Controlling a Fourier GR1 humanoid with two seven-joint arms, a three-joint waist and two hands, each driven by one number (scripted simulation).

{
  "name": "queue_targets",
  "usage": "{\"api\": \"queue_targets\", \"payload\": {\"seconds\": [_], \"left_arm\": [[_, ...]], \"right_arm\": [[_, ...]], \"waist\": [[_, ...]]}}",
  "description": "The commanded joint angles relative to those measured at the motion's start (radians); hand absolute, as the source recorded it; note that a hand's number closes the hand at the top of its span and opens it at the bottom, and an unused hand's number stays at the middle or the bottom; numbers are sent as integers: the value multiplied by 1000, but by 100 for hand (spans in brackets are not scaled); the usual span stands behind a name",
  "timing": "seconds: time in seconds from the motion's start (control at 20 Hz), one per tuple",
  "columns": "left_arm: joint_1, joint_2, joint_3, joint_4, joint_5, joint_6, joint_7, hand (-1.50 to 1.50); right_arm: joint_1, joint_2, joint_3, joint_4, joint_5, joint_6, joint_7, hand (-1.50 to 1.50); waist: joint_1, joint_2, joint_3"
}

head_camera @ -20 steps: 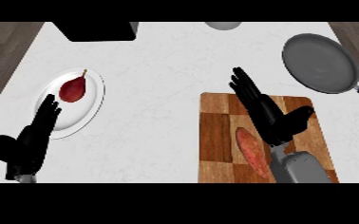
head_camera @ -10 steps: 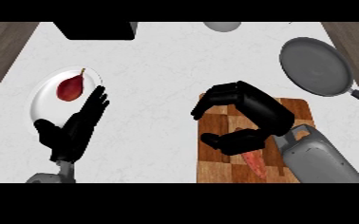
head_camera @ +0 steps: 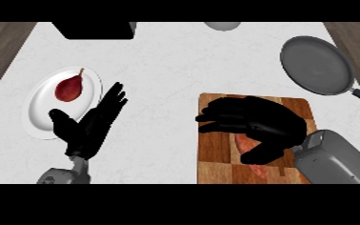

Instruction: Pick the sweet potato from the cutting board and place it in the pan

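Observation:
The sweet potato [head_camera: 245, 143], reddish-pink, lies on the wooden cutting board [head_camera: 215, 167] at the lower right. Only part of it shows under my right hand [head_camera: 256, 121], another bit of it near the board's front. That hand lies over it with fingers stretched out to the left and the thumb tucked under on the near side, but it is not shut on the sweet potato. The grey pan [head_camera: 316, 64] sits at the upper right, apart from the board, with nothing in it. My left hand [head_camera: 88, 126] is open at the lower left, fingers straight.
A white plate [head_camera: 44, 109] with a dark red pear-shaped fruit [head_camera: 69, 88] lies at the left, touching distance from my left hand. A black box [head_camera: 95, 28] and a grey bowl [head_camera: 223, 25] stand at the counter's far edge.
My right hand has come down over the sweet potato and stretched its fingers out to the left. The left hand rose and drifted right, beside the plate.

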Motion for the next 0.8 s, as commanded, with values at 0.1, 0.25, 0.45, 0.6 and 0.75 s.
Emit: {"api": "queue_targets", "payload": {"seconds": [0.1,0.25,0.45,0.6,0.75], "left_arm": [[9,8,0,-22,6,-2,26,0],[8,3,16,7,0,11,11,0],[9,4,14,-29,13,6,34,0],[-15,-18,4,-21,1,27,46,0],[5,6,19,-42,9,6,45,0]], "right_arm": [[-95,-166,165,-89,357,86,186,-150],[-77,-206,256,-180,500,152,319,-150],[-89,-155,385,-301,615,359,527,-150],[-106,-95,464,-287,681,536,644,-150],[1,-49,551,-342,770,603,780,-150]], "waist": [[-4,-17,-5],[-31,-18,-4],[-20,-17,-3],[-11,-7,-3],[-9,-4,-1]]}}
